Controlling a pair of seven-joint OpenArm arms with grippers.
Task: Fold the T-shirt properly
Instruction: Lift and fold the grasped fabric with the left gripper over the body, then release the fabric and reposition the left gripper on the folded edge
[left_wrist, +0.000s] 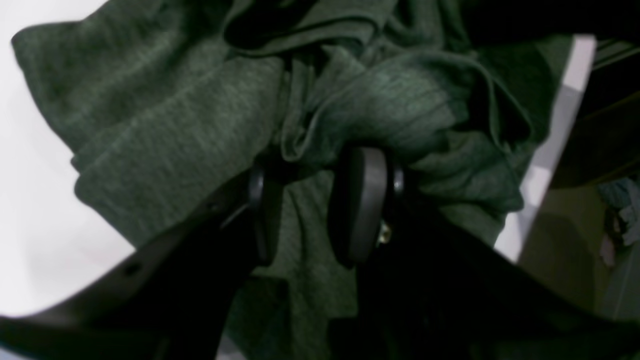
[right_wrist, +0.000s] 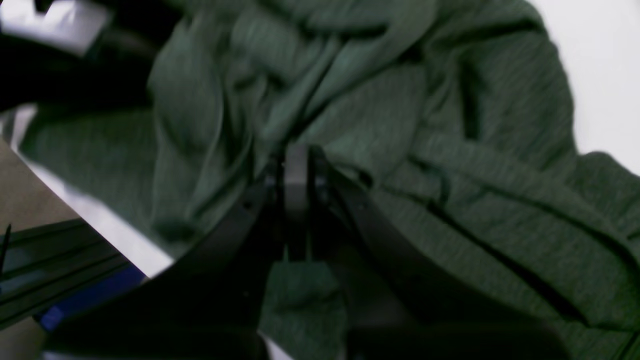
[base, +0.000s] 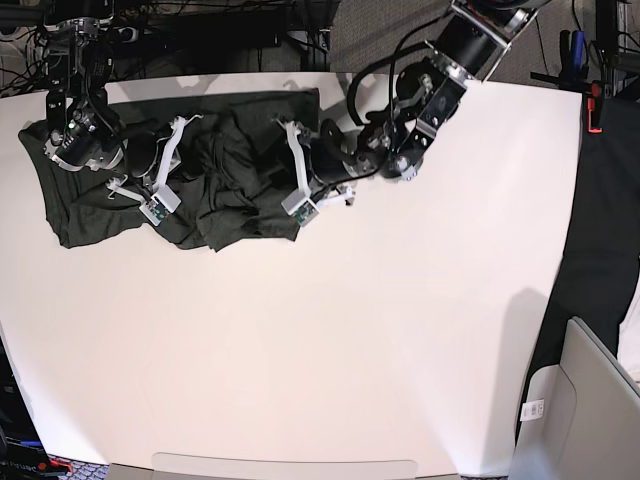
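Base view shows me the T-shirt (base: 130, 175) bunched at the table's (base: 400, 330) far-left corner, my right gripper (right_wrist: 297, 165) pinching cloth while the left gripper (left_wrist: 320, 205) straddles a fold, jaws parted.

Dark olive-green heathered T-shirt (base: 200, 170), crumpled in loose folds along the far left of the white table (base: 400, 330).

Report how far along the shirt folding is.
Done: little; the T-shirt lies bunched and wrinkled at the table's far edge. In hand: the right end effector is shut at a fold, the left end effector open over the cloth. Left: flattening, sleeves, every fold.
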